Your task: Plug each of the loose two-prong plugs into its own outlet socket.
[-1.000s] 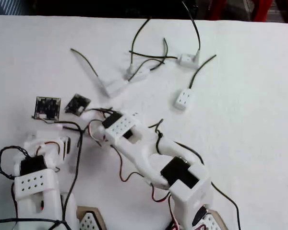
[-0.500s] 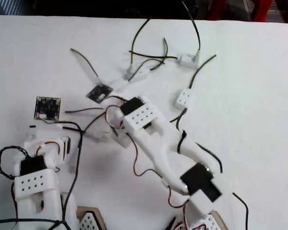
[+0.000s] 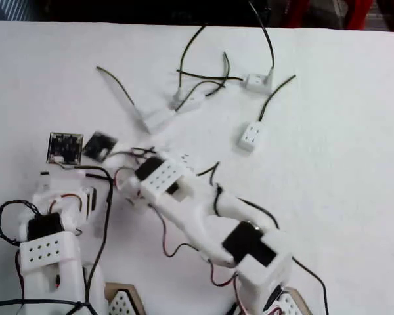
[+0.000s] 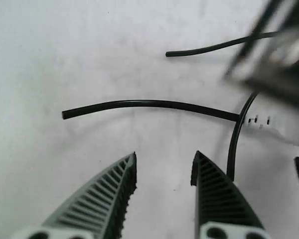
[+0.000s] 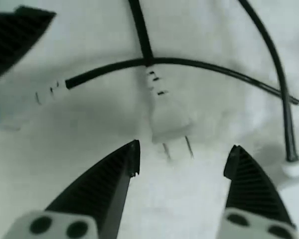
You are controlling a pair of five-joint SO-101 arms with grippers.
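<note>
Two white outlet sockets [image 3: 251, 136] [image 3: 256, 82] lie at the far right on the white table [image 3: 341, 131]. White two-prong plugs [image 3: 159, 119] [image 3: 190, 102] on black cords lie at the far middle. My right gripper [image 5: 184, 154] is open, with a plug [image 5: 167, 117] just ahead of the fingertips, its prongs pointing back at them and not touching. A second plug [image 5: 17, 107] lies beside it. The right arm [image 3: 184, 203] stretches toward the far left. My left gripper [image 4: 164, 159] is open over bare table, near a loose black cord [image 4: 149, 104] and a white plug [image 4: 274, 127].
Black cords [image 3: 203, 79] loop across the far middle of the table. The left arm [image 3: 49, 243] is folded at the near left corner, close beside the right arm's end [image 3: 100, 146]. A dark blurred part [image 4: 274, 55] hangs just past the left gripper.
The right arm swung right and farther out toward the plugs, then came back left and nearer, ending close to the left arm. The left arm has kept still.
</note>
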